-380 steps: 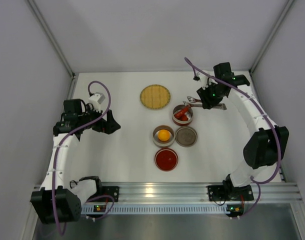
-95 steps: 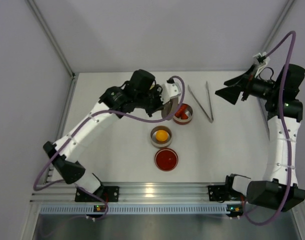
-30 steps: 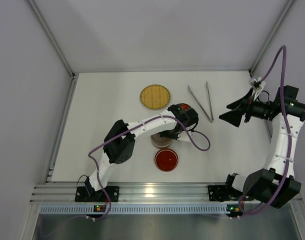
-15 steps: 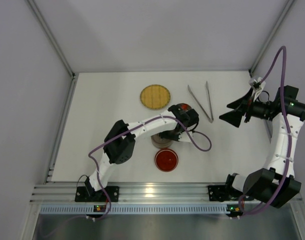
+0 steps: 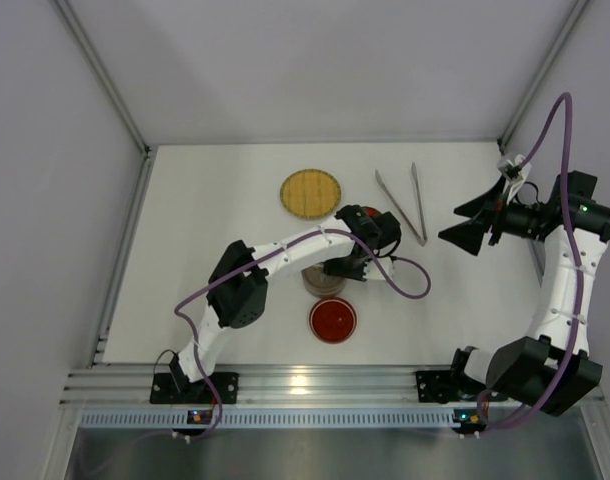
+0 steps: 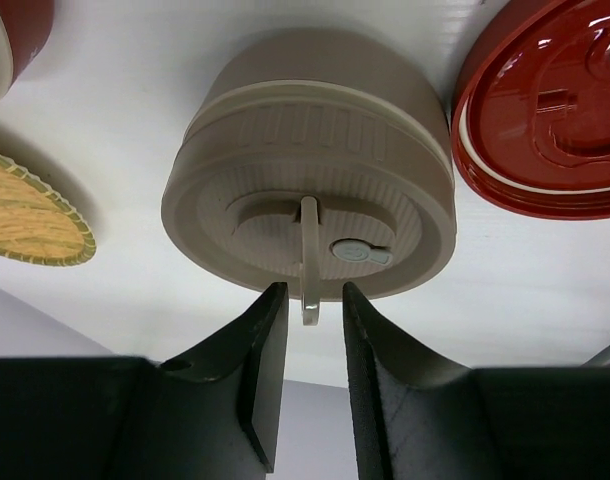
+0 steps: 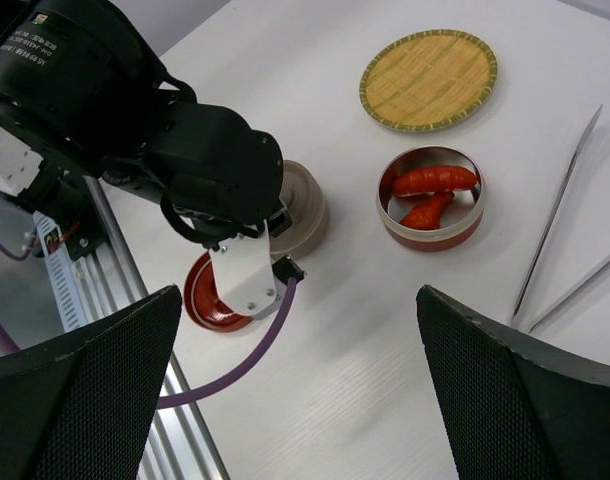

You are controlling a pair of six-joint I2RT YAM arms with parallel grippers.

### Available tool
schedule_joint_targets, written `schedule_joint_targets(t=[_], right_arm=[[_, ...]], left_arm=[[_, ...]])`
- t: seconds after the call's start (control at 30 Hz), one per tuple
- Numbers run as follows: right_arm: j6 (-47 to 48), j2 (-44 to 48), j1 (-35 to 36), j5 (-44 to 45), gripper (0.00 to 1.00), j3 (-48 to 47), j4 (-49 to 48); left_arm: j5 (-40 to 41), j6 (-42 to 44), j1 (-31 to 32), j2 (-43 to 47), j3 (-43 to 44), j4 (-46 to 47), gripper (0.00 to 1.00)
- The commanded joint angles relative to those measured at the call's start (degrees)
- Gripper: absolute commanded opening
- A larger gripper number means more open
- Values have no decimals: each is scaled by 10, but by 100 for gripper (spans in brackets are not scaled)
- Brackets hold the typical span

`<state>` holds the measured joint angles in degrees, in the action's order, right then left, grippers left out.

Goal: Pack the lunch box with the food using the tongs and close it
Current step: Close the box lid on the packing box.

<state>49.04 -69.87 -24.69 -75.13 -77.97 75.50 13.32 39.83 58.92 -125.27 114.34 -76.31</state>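
A beige lid (image 6: pixel 310 190) sits on the tin (image 5: pixel 316 285) in the middle, hiding the orange food piece. Its thin upright handle (image 6: pixel 308 262) stands between my left gripper's (image 6: pixel 313 292) fingers, which are open with a gap on each side. Two red food pieces (image 7: pixel 433 192) lie in the open red tin (image 7: pixel 431 232). Farther back, the silver tongs (image 5: pixel 406 204) lie on the table with nothing holding them. My right gripper (image 7: pixel 305 390) hovers wide open and empty at the right side, high above the table.
A red lid (image 5: pixel 332 318) lies flat in front of the beige tin. The yellow woven plate (image 5: pixel 310 192) sits at the back. My left arm's purple cable (image 5: pixel 410 283) loops over the table right of the tins.
My left jaws have opened off the lid's handle, and the wrist has shifted far to the right. The right arm has set down the tongs and moved up and away.
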Motion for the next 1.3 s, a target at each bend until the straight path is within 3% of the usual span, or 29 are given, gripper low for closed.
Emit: schedule_joint_targets(t=[0.0,0.37,0.67,0.77,0.8,0.93,1.0,1.13,1.27], right_arm=[[29,3,-13,-30,99,-1,106],[28,6,-14,-29,99,0,107],[26,8,-14,-35,99,5,106],[26,8,-14,-36,99,8,106],[26,8,-14,-37,99,8,106],[23,10,-14,-33,99,5,107],[22,13,-14,-30,99,5,106],[21,18,-14,-29,99,6,106],[20,20,-15,-33,99,14,105]], left_arm=[[-16,-8,1,19,10,-90,35],[-30,-30,-24,69,-56,-28,34],[-58,-48,-62,148,-113,92,33],[-68,-48,-63,184,-146,136,41],[-85,-48,-63,193,-152,143,56],[-157,-42,-70,252,-177,166,67],[-186,-47,-92,274,-185,173,68],[-340,-95,-172,348,-213,220,69],[-352,-157,-204,397,-299,306,67]])
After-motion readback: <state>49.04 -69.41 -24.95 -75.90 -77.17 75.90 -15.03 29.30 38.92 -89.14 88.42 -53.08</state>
